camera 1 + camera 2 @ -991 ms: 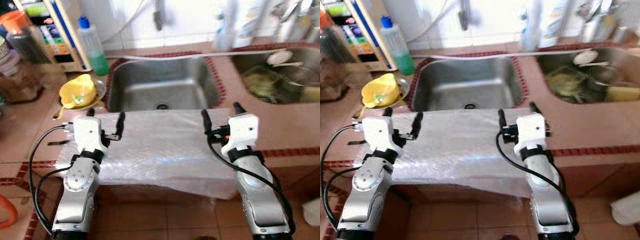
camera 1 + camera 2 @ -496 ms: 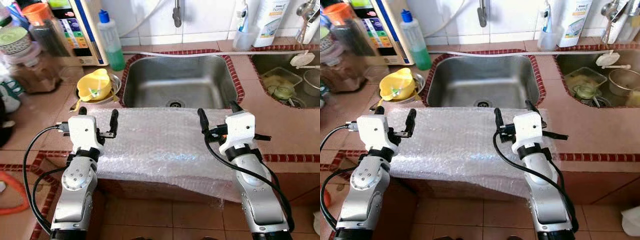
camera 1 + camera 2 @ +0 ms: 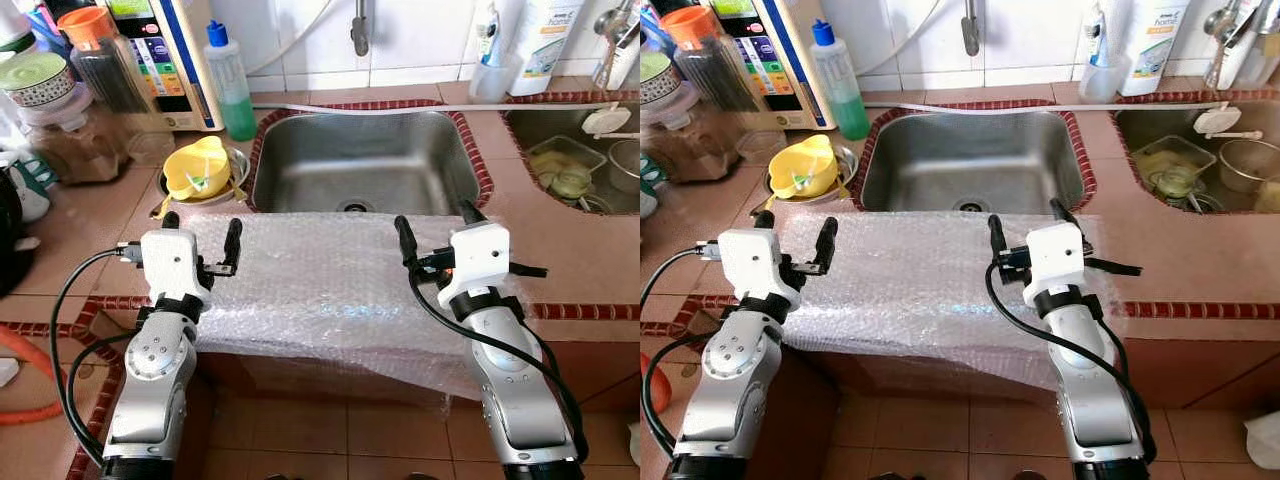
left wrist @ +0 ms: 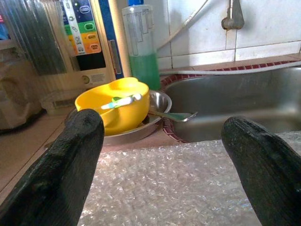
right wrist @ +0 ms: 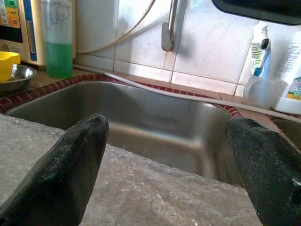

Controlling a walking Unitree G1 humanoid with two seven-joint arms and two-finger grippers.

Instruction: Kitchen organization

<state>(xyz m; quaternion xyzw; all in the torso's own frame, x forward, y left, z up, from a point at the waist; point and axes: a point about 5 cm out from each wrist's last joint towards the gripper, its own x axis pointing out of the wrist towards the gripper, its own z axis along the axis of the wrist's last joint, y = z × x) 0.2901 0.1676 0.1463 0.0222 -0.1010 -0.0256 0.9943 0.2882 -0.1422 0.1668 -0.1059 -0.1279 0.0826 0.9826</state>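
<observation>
Both pincers raised, fingers apart, over a bubble-wrap sheet on the desk.

The left pincer (image 3: 200, 232) and right pincer (image 3: 433, 225) hover near opposite ends of the clear bubble-wrap sheet (image 3: 320, 285), gripping nothing. The sheet lies across the terracotta-tiled desk (image 3: 580, 270), overhanging its front edge, its far edge meeting the stainless steel sink (image 3: 362, 165). The left wrist view shows a yellow plastic bowl (image 4: 114, 106) beyond the sheet; the right wrist view shows the sink basin.
</observation>
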